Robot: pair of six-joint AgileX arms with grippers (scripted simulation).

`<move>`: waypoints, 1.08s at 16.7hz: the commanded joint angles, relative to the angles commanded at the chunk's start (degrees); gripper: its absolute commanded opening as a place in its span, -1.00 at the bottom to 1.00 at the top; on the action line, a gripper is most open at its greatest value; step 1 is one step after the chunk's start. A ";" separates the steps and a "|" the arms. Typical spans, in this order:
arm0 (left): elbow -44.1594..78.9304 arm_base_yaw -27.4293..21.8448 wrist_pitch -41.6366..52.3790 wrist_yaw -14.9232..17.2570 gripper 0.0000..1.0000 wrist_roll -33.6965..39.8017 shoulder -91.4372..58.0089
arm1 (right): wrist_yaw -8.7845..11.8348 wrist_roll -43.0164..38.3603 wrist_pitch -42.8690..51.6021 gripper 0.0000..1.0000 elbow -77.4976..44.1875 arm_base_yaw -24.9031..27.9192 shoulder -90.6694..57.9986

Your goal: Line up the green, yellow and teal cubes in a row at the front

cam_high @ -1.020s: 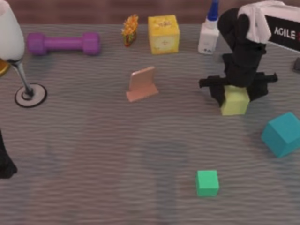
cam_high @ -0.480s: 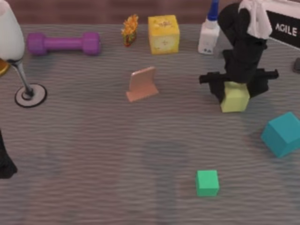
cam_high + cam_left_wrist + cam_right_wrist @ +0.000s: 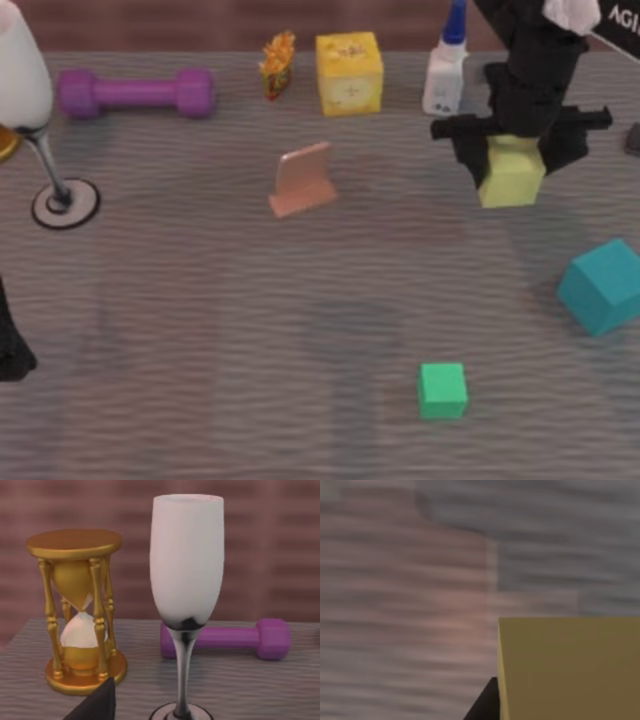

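My right gripper (image 3: 512,165) has its fingers clamped on the yellow cube (image 3: 511,173), which sits between them, clear of the table (image 3: 200,300).

— What sort of place is this?

— A rendered tabletop test scene, not a lived-in room. A grey, ripple-textured table (image 3: 200,300) fills the top view, with a blurred reddish-brown wall (image 3: 270,540) beyond its far edge; possibly brick, too soft to tell.

— What shows that?

— The odd mix along the far edge: a purple dumbbell (image 3: 135,93), a golden-yellow printed box (image 3: 349,73), a white glue bottle with a blue cap (image 3: 446,65). Near the left edge stand a milky-white wine glass (image 3: 187,580) and a gold hourglass (image 3: 77,610).
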State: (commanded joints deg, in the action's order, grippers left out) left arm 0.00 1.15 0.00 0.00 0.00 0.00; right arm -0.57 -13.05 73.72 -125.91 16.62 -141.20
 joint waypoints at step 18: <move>0.00 0.00 0.00 0.00 1.00 0.00 0.00 | -0.19 -35.88 -12.51 -1.00 40.27 31.53 27.26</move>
State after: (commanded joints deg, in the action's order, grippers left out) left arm 0.00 1.15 0.00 0.00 0.00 0.00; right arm -0.76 -48.93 61.21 -85.65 48.15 -113.94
